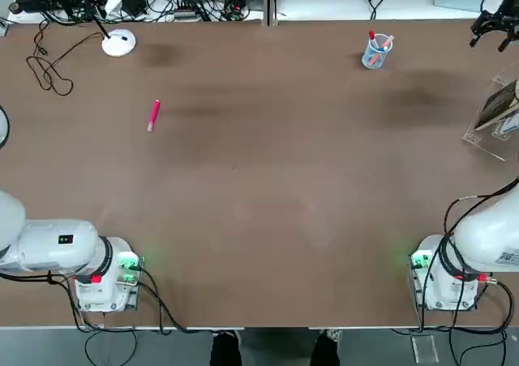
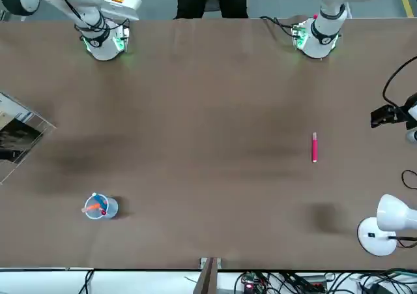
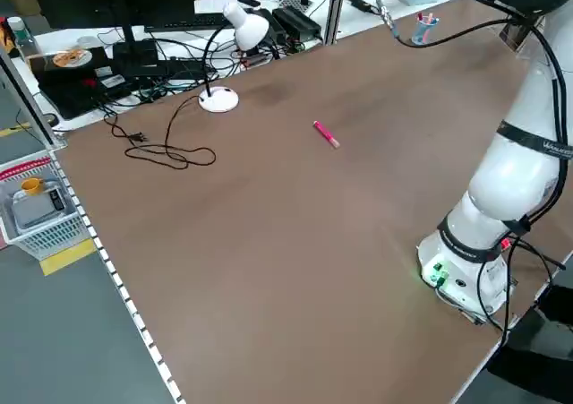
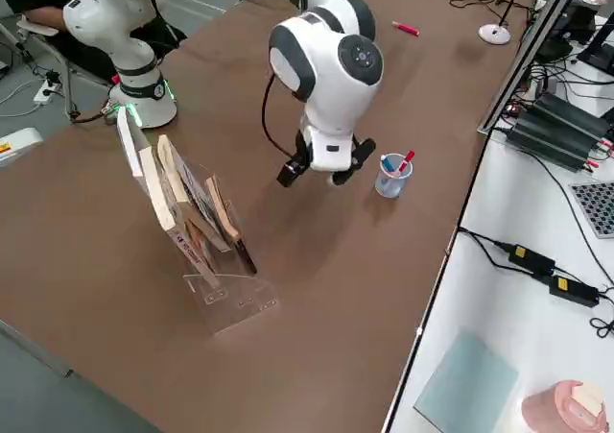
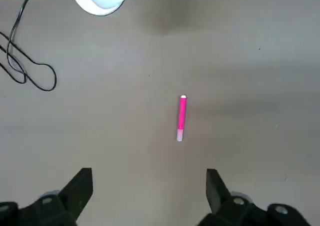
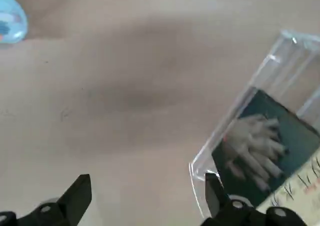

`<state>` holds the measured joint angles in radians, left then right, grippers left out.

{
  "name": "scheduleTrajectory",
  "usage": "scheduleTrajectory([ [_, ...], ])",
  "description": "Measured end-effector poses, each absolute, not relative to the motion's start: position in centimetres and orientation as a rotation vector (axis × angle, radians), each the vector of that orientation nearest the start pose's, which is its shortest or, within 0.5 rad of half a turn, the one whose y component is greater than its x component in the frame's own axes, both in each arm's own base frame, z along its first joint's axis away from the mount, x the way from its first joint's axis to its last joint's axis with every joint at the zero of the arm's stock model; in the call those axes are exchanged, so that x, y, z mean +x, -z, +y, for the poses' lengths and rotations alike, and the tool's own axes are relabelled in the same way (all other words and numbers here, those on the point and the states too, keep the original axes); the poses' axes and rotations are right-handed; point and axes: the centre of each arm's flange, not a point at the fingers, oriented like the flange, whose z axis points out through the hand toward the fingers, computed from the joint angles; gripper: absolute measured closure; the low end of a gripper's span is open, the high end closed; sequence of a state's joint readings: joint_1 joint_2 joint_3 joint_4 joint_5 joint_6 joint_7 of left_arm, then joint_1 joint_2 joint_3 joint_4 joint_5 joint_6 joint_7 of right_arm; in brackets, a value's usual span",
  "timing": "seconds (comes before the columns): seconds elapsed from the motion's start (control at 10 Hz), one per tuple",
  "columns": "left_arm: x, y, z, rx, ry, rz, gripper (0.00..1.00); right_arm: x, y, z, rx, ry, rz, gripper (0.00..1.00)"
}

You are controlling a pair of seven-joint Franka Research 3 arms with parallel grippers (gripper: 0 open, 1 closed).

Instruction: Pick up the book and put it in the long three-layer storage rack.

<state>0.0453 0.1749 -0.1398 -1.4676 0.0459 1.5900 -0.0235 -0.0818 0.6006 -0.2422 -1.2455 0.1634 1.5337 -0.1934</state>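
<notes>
the book [image 6: 262, 148] leans in the rack [image 6: 282, 60]; released right claw [image 6: 149, 178] nearby, released left claw [image 5: 149, 174] above the surface [image 1: 259, 179].

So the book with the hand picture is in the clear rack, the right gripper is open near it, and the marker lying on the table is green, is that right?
Not quite: the marker is pink, as the left wrist view shows. The rest stands.
</notes>
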Motion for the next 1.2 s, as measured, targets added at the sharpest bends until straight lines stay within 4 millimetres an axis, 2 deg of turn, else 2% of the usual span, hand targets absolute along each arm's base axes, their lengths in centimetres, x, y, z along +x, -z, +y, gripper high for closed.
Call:
scheduleTrajectory([
  [0.4, 60.6, -57.7, -4.8, -3.115, -0.059, 0.115, 0.00, 68.4, -39.8, -10.5, -3.036, -0.398, 0.054, 0.00],
  [0.6, 60.6, -57.9, -4.8, -3.115, -0.054, 0.115, 0.00, 68.9, -40.1, -7.1, -3.052, -0.391, 0.042, 0.00],
  [0.9, 60.6, -57.9, -4.8, -3.115, -0.053, 0.114, 0.00, 69.0, -42.2, -3.0, -3.092, -0.354, 0.013, 0.00],
  [1.2, 60.6, -57.9, -4.7, -3.116, -0.052, 0.111, 0.00, 68.4, -45.1, -1.0, -3.128, -0.302, -0.054, 0.00],
])
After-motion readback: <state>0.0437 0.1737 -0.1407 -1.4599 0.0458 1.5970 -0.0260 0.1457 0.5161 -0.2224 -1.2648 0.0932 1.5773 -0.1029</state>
